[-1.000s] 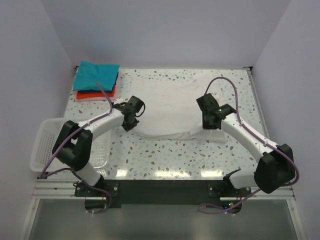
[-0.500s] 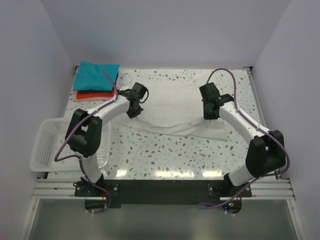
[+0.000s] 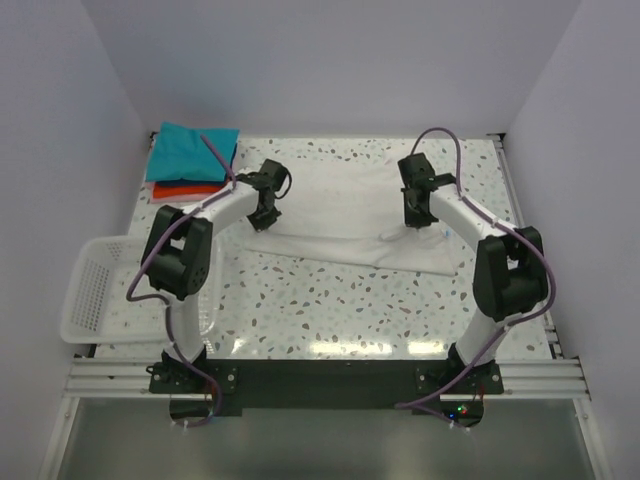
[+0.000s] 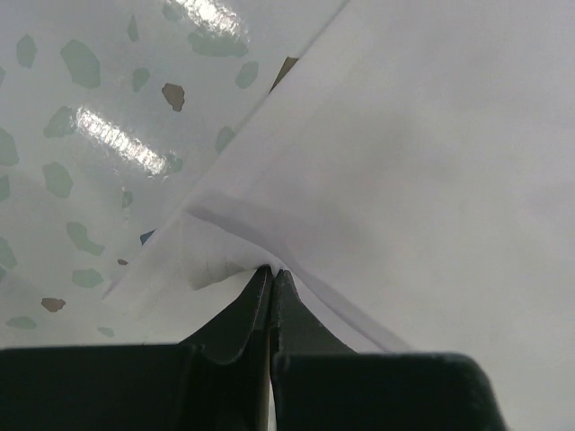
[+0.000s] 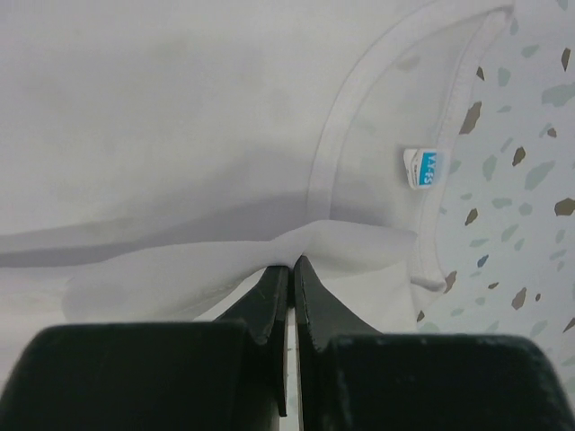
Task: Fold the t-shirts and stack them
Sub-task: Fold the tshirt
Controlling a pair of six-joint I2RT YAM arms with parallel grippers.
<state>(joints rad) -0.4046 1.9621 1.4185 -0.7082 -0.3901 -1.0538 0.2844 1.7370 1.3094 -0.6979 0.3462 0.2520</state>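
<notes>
White cloth covers the middle of the speckled bench (image 3: pixel 330 310), a bit toward 12 o'clock. It is the white t-shirt (image 3: pixel 340 215), lying mostly flat and spread wide from 9 o'clock to 3 o'clock. I think it is very light, soft and floppy, so it will sag and wrinkle if it is lifted by one spot only. The best places to hold it look like its two far-apart side edges, so it stays stretched between the arms. The white mesh basket (image 3: pixel 85 300) sits at 8 o'clock. I see nothing inside it, though the left arm hides part of it. At 10 o'clock, in the far corner, the teal t-shirt (image 3: pixel 190 150) lies folded on top of the folded red-orange t-shirt (image 3: pixel 185 189), making a small stack. The left pincer (image 4: pixel 271 271) is at the shirt's 9 o'clock edge. Its tips are pressed together on a thin fold of the white cloth there. The right pincer (image 5: pixel 292 262) is at the 3 o'clock side, pinched tight on a little bunch of white cloth just beside the neck hole (image 5: pixel 328 171). A tiny blue and white label (image 5: pixel 420 167) shows inside the neck.
</notes>
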